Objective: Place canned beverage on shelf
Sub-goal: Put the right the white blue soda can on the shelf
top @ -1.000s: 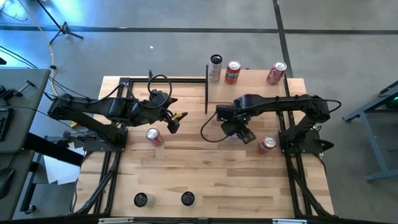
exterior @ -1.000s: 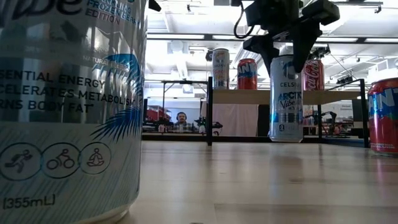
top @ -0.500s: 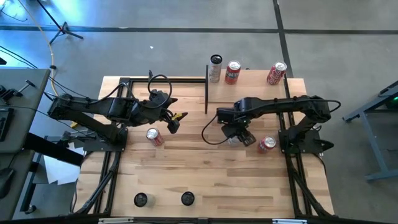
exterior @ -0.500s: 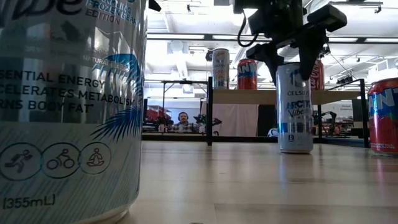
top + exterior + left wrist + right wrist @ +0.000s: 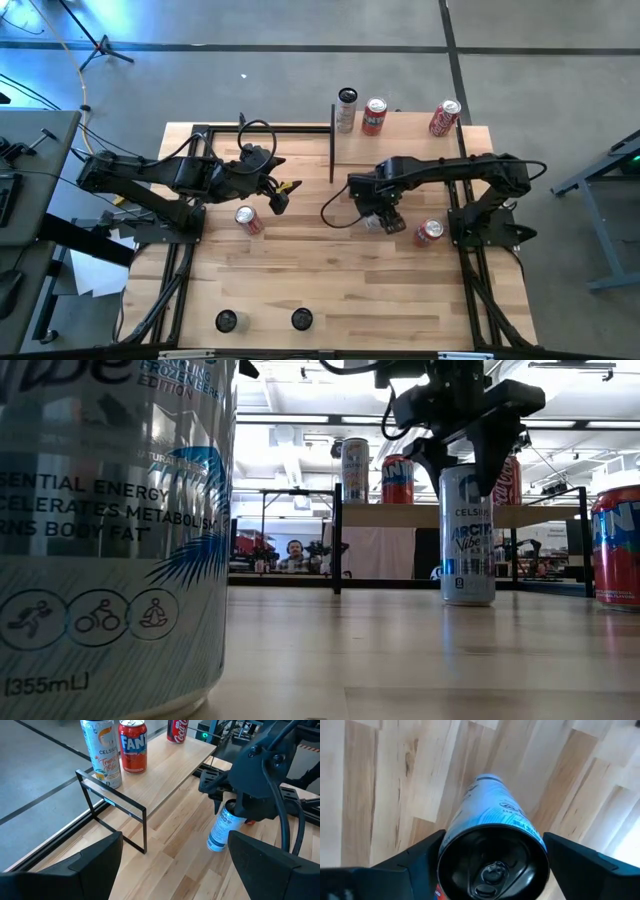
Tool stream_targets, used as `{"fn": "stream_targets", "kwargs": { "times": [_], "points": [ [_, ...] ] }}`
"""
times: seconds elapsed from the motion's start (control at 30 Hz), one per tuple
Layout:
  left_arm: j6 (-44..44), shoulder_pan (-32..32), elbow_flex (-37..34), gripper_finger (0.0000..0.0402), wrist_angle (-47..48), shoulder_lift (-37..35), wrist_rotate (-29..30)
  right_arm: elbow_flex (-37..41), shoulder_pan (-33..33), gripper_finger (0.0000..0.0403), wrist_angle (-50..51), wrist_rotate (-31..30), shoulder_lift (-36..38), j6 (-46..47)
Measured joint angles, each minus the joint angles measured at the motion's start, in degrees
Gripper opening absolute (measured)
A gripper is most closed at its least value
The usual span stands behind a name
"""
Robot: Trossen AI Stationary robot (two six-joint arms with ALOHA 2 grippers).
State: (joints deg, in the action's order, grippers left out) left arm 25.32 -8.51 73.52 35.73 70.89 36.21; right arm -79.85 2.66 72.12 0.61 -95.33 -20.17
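Note:
A slim silver-and-blue canned beverage (image 5: 467,535) stands upright on its base on the table, right of centre and in front of the shelf (image 5: 410,128). My right gripper (image 5: 462,470) points down over it. It is open, with one finger close on each side of the can's top (image 5: 492,862). The shelf is a pale board with black uprights at the far right. A silver can (image 5: 346,108), a red Fanta can (image 5: 374,116) and a red cola can (image 5: 444,118) stand on it. My left gripper (image 5: 280,192) hovers open at the table's left, holding nothing.
Loose cans stand on the table: a red one (image 5: 248,219) near my left gripper, a red one (image 5: 429,232) just right of my right gripper, and two (image 5: 226,320) (image 5: 301,318) at the near edge. A black frame (image 5: 262,128) borders the far left.
My right gripper has come down a little and toward the near edge with the can, rolling about its upright line. The can now stands on the table. The fingers stand slightly wider about its top than before.

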Motion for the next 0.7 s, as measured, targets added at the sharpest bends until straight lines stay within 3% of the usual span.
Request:
{"fn": "stream_targets", "kwargs": {
  "times": [0.2, 0.43, 0.7],
  "points": [
    [0.0, 0.0, 0.0, 0.0337, -0.02, 0.0, 0.02, -0.11, -0.2, 0.0331, 0.12, -3.99, 0.0, 5.58],
    [0.0, 0.02, 0.0, 0.0337, -0.02, 0.0, 0.02, -2.44, -0.15, 0.0345, 0.37, -4.51, 0.2, 14.82],
    [0.0, 0.01, 0.0, 0.0337, 0.0, 0.0, 0.01, -6.7, -0.35, 0.0396, 4.15, -3.73, 0.25, 26.39]
  ]
}}
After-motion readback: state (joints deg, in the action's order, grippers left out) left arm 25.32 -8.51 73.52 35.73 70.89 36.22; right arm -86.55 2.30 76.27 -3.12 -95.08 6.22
